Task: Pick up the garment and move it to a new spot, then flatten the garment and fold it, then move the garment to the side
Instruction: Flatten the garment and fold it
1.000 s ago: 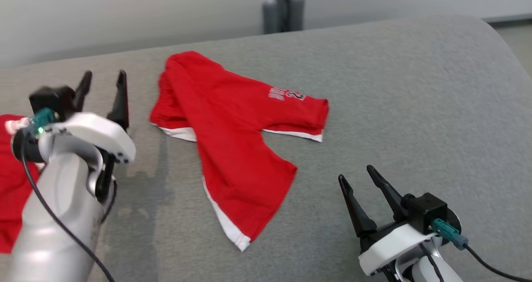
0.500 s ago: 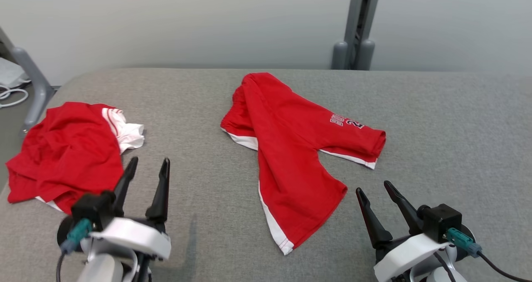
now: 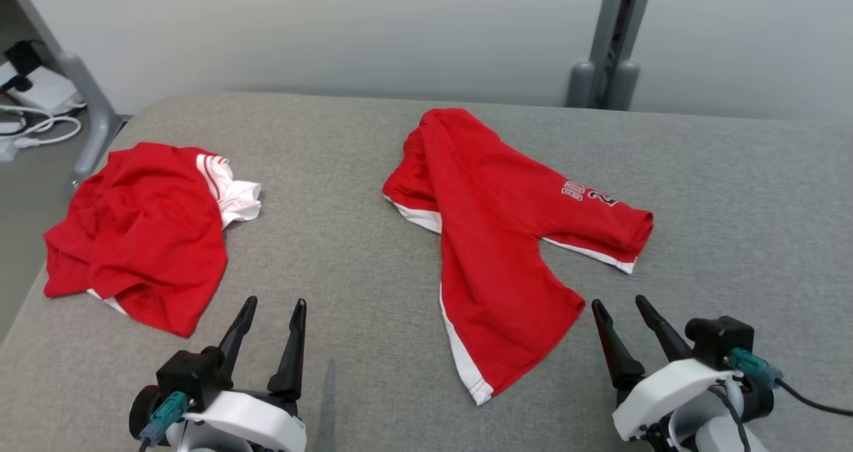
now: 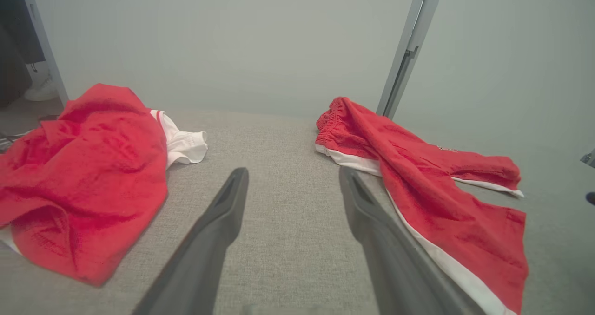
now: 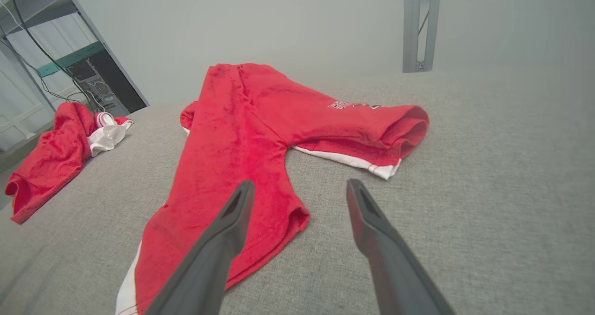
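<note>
**Visitor:** What does the head camera show?

**Onlooker:** Red shorts [image 3: 493,219] lie spread on the grey table [image 3: 333,239]. The waistband is toward the far edge, one leg runs down toward the near edge, and the other points to the right edge. A crumpled garment [image 3: 140,232], also red, sits by the left edge. The left tool [image 3: 276,303] and right tool [image 3: 618,301] hover at the near edge, both with fingers spread wide and empty.

**Visitor:** Which arm is nearer the shorts?

**Onlooker:** The right, I'd judge. The near leg's hem ends just beside its left finger. The left tool stands between the two garments, apart from both.

**Visitor:** And the left wrist camera?

**Onlooker:** The left tool [image 4: 293,171] gapes over bare table [image 4: 279,143]. The shorts [image 4: 418,180] are ahead to its right and the crumpled garment [image 4: 79,175] ahead to its left.

**Visitor:** The right wrist?

**Onlooker:** The right tool [image 5: 300,184] is wide open, with the shorts [image 5: 241,134] ahead and to its left. Their long axis runs away from it toward the far edge. Its left finger crosses the leg hem in the picture, but I can't tell whether it touches the cloth.

**Visitor:** So what's next?

**Onlooker:** Likely a grasp on the shorts, if they're the garment meant, since nothing is lifted yet. The right arm need only reach forward and slightly left along that leg.
</note>
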Controlling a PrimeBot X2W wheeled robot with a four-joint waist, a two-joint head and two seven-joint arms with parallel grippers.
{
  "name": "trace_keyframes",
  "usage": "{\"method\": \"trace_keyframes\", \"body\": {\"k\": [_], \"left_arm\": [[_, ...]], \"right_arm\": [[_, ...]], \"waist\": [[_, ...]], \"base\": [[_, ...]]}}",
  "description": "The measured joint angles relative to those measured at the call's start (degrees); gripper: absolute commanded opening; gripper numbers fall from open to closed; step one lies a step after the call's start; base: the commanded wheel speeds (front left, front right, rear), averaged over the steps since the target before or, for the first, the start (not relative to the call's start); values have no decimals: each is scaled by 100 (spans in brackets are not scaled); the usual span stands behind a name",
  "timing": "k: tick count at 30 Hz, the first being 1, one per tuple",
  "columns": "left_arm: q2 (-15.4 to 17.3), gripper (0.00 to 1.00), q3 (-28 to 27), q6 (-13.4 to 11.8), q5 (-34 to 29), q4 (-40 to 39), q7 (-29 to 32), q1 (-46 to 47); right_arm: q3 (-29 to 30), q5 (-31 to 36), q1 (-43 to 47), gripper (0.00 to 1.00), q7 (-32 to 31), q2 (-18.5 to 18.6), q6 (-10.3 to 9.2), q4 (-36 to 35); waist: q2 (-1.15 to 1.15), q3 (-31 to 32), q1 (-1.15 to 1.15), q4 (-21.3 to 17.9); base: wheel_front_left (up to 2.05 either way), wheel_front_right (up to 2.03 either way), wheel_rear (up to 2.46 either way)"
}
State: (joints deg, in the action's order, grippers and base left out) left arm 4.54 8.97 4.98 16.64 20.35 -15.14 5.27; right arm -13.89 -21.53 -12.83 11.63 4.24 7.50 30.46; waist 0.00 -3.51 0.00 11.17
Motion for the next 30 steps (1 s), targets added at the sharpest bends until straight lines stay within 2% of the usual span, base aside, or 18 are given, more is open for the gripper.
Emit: {"method": "trace_keyframes", "body": {"k": [10, 11, 12, 13, 22, 30], "left_arm": [[-90, 100, -29, 34, -105, 120, 1, 148], [-94, 100, -37, 35, -114, 129, 1, 157], [-98, 100, -45, 51, -127, 132, 1, 162], [-98, 100, -53, 52, -131, 136, 1, 163], [-126, 100, -113, 85, -207, 175, 1, 166], [-152, 100, -66, 108, -243, 194, 1, 166]], "right_arm": [[-16, -491, -499, 100, -148, -101, 0, 1203], [-60, -556, -534, 97, -142, -111, 0, 1278], [-100, -619, -555, 11, -98, -115, 0, 1321], [-156, -655, -579, 0, -78, -119, 0, 1345], [-194, -644, -790, 0, 261, 42, 0, 1549], [81, -439, -869, 0, 311, 602, 0, 1570]], "waist": [[0, -193, 0, 428], [0, -208, 0, 458], [0, -224, 0, 481], [0, -240, 0, 500], [0, -248, 0, 497], [0, -170, 0, 407]], "base": [[0, 0, 0], [0, 0, 0], [0, 0, 0], [0, 0, 0], [0, 0, 0], [0, 0, 0]]}}
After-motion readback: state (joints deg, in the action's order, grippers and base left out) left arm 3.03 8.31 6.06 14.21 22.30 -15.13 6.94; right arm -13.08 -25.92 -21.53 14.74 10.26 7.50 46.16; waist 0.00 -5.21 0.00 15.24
